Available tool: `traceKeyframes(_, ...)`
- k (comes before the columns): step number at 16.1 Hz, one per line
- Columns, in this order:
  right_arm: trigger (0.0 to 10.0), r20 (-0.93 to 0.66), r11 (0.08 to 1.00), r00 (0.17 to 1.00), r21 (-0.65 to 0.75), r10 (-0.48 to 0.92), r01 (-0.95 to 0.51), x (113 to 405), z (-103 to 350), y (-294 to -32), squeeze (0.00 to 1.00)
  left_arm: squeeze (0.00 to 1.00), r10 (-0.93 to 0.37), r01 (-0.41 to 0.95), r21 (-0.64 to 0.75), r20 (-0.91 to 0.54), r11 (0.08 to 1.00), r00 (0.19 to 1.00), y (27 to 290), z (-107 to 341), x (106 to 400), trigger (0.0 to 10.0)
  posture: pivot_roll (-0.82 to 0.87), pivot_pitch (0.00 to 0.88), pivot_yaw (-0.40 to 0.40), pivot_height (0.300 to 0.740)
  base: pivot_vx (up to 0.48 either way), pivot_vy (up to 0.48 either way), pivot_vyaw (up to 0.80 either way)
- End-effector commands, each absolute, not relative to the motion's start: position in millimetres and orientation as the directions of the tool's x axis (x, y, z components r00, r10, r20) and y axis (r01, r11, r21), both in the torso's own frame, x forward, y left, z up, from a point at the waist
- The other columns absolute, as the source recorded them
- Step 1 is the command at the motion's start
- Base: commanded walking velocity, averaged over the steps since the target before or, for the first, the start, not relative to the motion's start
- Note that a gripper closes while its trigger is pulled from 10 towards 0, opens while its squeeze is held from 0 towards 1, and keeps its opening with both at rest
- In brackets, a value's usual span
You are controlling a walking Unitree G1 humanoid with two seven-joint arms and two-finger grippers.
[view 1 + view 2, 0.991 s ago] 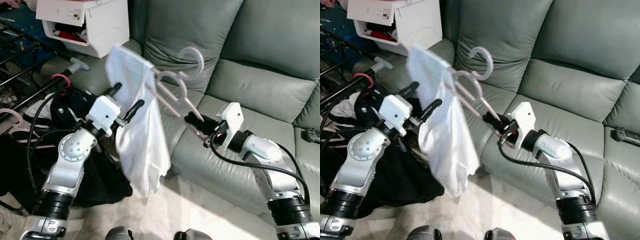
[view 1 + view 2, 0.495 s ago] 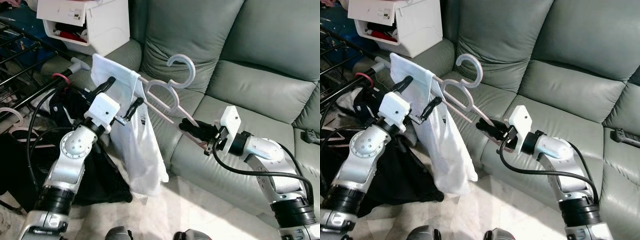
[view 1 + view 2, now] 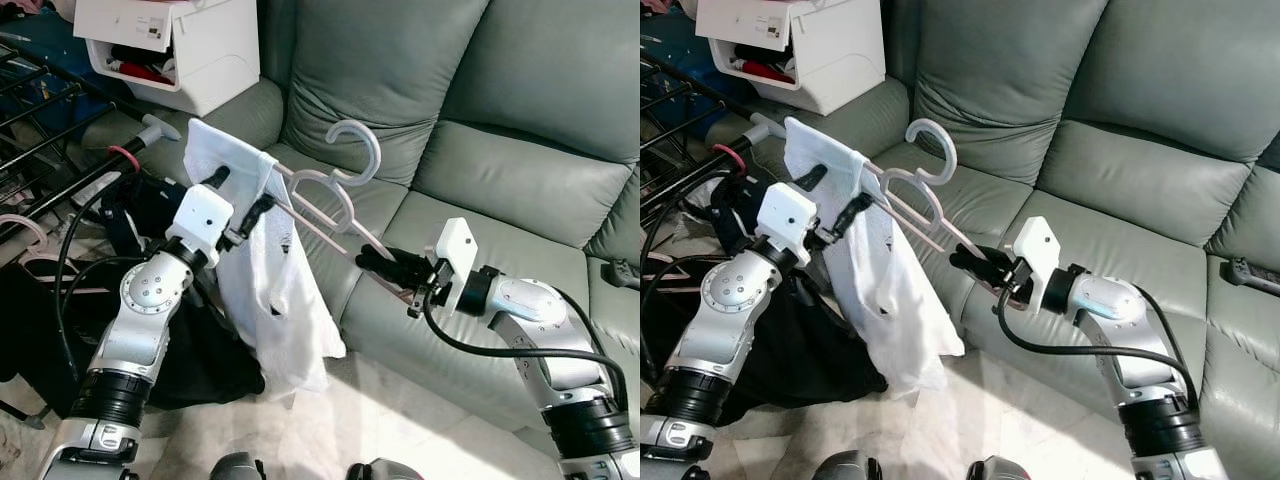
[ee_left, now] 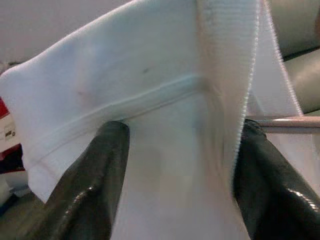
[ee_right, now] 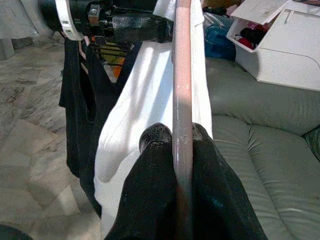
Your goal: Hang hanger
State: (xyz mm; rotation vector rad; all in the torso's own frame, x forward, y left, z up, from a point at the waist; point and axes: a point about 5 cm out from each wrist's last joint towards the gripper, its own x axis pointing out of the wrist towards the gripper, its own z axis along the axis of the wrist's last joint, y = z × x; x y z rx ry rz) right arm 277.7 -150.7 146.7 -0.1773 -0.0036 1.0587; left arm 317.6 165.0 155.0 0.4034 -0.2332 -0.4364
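A pale pink hanger [image 3: 340, 190] is held level over the sofa front, hook up. My right gripper [image 3: 367, 262] is shut on the end of one hanger arm; the right wrist view has the bar [image 5: 182, 75] pinched between both fingers. The hanger's other arm runs into a white garment [image 3: 275, 300] that hangs from it. My left gripper [image 3: 238, 192] is at the garment's top edge with its fingers spread. In the left wrist view the white cloth [image 4: 165, 100] lies across the gap between the two black fingers [image 4: 90, 190].
A grey leather sofa [image 3: 500, 180] runs behind and to the right. A black drying rack [image 3: 50, 130] with pink hangers stands at the left, dark clothes [image 3: 190, 350] heaped under it. A white box [image 3: 170, 45] sits at the back left. Pale marble floor lies below.
My right gripper has moved a little at about the same height, keeping the hanger in the garment. The white garment has swung and settled. My left gripper stays near the same spot.
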Motion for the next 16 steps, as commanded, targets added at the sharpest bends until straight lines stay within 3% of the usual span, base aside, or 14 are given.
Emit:
traceKeyframes(1, 10.0, -0.024, 0.439, 0.455, -0.218, 0.89, -0.871, 275.4, 164.1, -147.9, 0.0, 0.0, -0.419, 0.324, 0.439, 0.138, 0.838, 0.897, 176.3, 161.9, 322.3, 0.0, -0.04, 0.0, -0.022, 0.74, 0.0, 0.0, 0.0)
traceKeyframes(8, 10.0, -0.038, 0.46, 0.479, -0.219, 0.877, -0.86, 272.8, 156.8, -149.6, 0.0, 0.0, -0.419, 0.322, 0.444, 0.136, 0.836, 0.898, 182.8, 164.2, 323.6, 0.0, -0.04, 0.0, -0.015, 0.74, 0.0, 0.0, 0.0)
traceKeyframes(16, 10.0, -0.074, 0.603, 0.62, -0.169, 0.781, -0.78, 282.0, 137.5, -157.3, 0.0, 0.0, -0.44, 0.276, 0.514, 0.228, 0.812, 0.869, 175.5, 188.3, 321.8, 0.0, -0.03, 0.0, -0.018, 0.74, 0.0, 0.0, 0.0)
